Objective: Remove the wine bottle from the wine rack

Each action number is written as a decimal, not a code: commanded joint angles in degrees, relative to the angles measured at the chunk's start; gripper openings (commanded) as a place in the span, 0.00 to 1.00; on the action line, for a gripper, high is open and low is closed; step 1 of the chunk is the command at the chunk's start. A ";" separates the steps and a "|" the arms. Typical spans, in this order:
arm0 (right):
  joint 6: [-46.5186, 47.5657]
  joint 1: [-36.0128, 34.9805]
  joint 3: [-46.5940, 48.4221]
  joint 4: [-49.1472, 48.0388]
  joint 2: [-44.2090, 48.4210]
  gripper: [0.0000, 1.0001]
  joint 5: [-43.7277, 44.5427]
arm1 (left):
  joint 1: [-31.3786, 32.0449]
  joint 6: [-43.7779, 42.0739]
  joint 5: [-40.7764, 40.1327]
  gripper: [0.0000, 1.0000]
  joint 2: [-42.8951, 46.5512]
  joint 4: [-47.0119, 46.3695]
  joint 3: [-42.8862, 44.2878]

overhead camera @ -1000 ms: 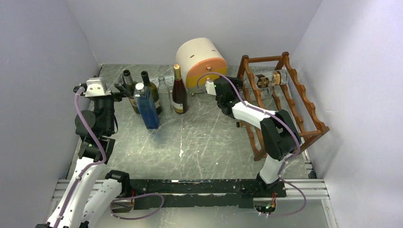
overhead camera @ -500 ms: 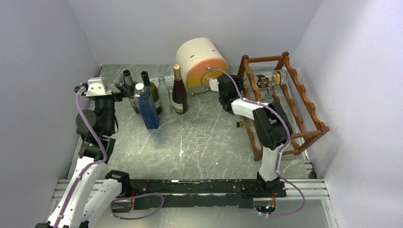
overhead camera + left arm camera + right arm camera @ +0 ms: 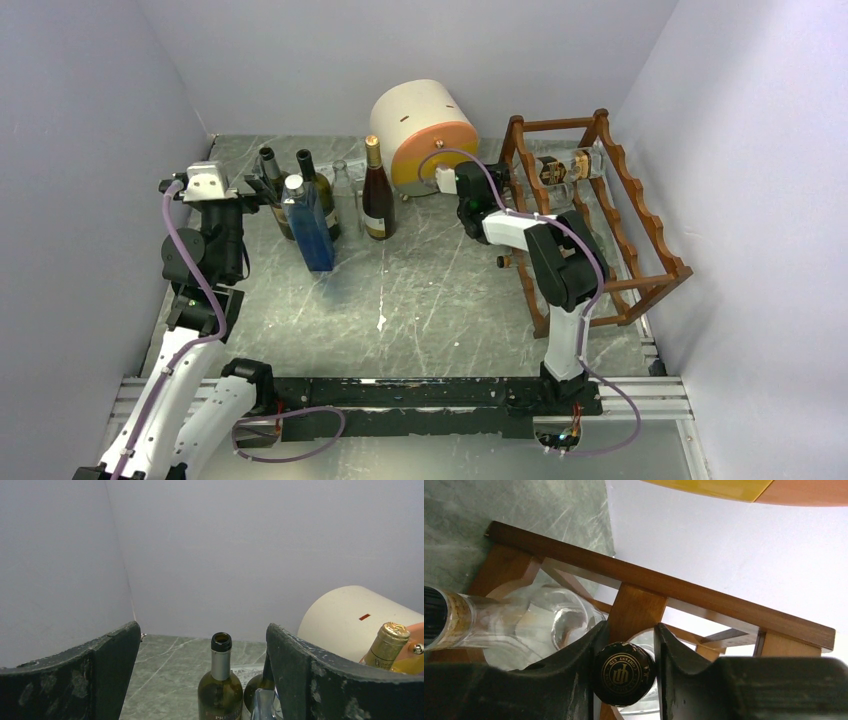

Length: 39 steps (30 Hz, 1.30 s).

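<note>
The reddish-brown wine rack point(image 3: 640, 215) stands at the right of the table. A clear wine bottle point(image 3: 565, 167) with a black-and-gold label lies on its side in the top tier, neck pointing left. My right gripper point(image 3: 503, 180) reaches to the rack's left end. In the right wrist view the right gripper point(image 3: 630, 627) is shut on the bottle's black cap point(image 3: 624, 672) with a gold emblem, a wooden rack post point(image 3: 636, 612) just behind it. More clear glass point(image 3: 559, 622) lies to the left. My left gripper point(image 3: 202, 627) is open, raised to the left of the standing bottles.
A round cream-and-orange box point(image 3: 425, 125) sits at the back, close to the right wrist. A dark bottle point(image 3: 376, 195), a blue bottle point(image 3: 312, 225) and green bottles point(image 3: 315, 185) stand at back left, near the left gripper point(image 3: 262, 185). Walls enclose three sides.
My right gripper has stayed at the rack's end and closed on the bottle's cap. The left arm has stayed where it was, still open.
</note>
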<state>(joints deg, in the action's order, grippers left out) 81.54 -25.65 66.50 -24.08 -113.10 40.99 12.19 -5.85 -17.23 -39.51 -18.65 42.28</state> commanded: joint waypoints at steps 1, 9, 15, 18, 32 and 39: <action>1.56 -0.82 -2.23 -8.11 1.21 0.18 1.90 | -0.67 -0.41 1.70 0.99 0.03 -1.18 -0.03; 3.89 -5.40 -7.27 -12.88 5.45 0.01 4.47 | -0.67 -0.13 2.28 0.99 -0.22 -1.12 -0.10; 7.73 -9.96 -11.60 -16.54 7.87 0.00 6.54 | -0.67 0.18 2.88 0.99 -0.37 -1.12 -0.12; 7.54 -11.73 -13.11 -15.82 9.73 0.00 7.00 | -0.67 0.29 3.08 0.99 -0.42 -1.20 -0.32; 10.36 -16.55 -20.41 -11.27 7.72 0.00 3.19 | -0.67 0.84 3.97 0.99 -0.75 -1.03 -0.19; 8.40 -20.00 -21.47 -7.07 7.11 0.00 2.52 | -0.67 1.14 4.58 0.99 -0.79 -0.88 -0.10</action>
<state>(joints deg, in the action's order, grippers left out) 91.35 -41.50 47.35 -37.10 -104.09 47.16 12.19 -5.17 -13.91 -40.45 -18.61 42.26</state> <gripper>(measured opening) 0.362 0.991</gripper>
